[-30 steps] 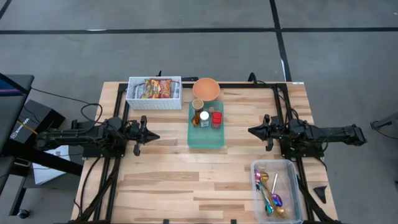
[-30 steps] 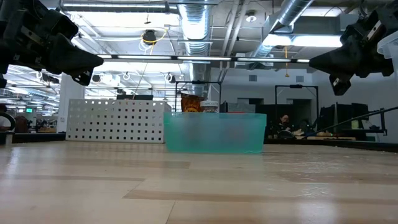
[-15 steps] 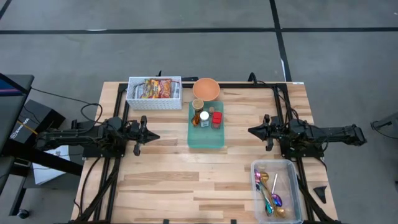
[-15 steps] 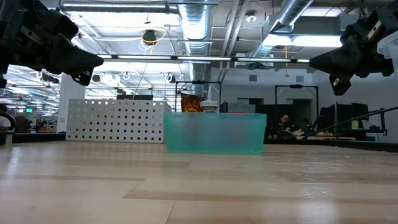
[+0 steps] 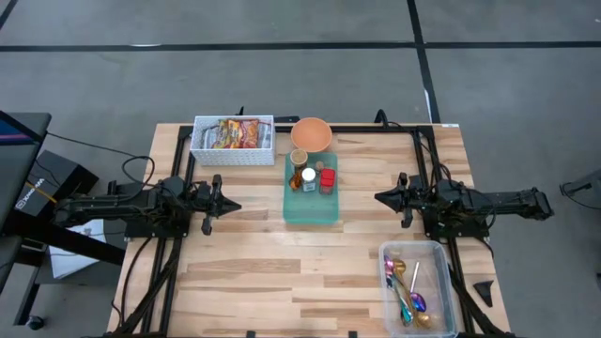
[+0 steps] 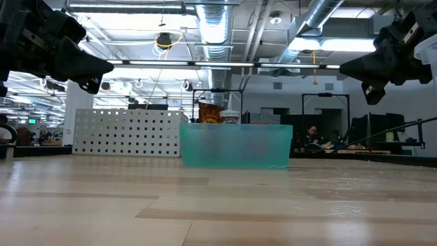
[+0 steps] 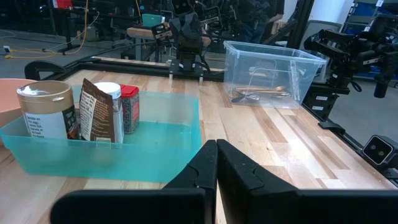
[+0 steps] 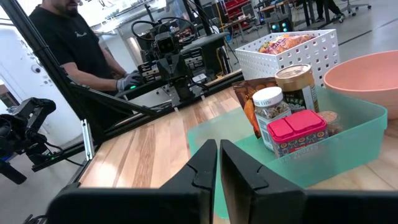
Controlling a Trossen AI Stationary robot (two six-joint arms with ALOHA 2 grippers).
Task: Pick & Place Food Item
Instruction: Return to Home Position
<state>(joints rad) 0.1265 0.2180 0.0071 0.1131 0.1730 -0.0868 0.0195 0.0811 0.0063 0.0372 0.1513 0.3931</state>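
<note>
Clenched and empty, left gripper (image 5: 233,206) and right gripper (image 5: 379,197) are hovering, blue bin (image 5: 312,212) sitting between them.

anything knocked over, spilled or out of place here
Nothing stands out. The seasoning jars stand upright in the blue bin, the spoons lie inside the transparent bin, and the packets sit in the white basket beside the bowl. The left pincer and right pincer are shut, empty, clear of both bins.

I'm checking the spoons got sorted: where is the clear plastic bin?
In the high view the clear plastic bin sits at the wooden table's lower right corner, beside the right arm, with spoons inside.
</note>
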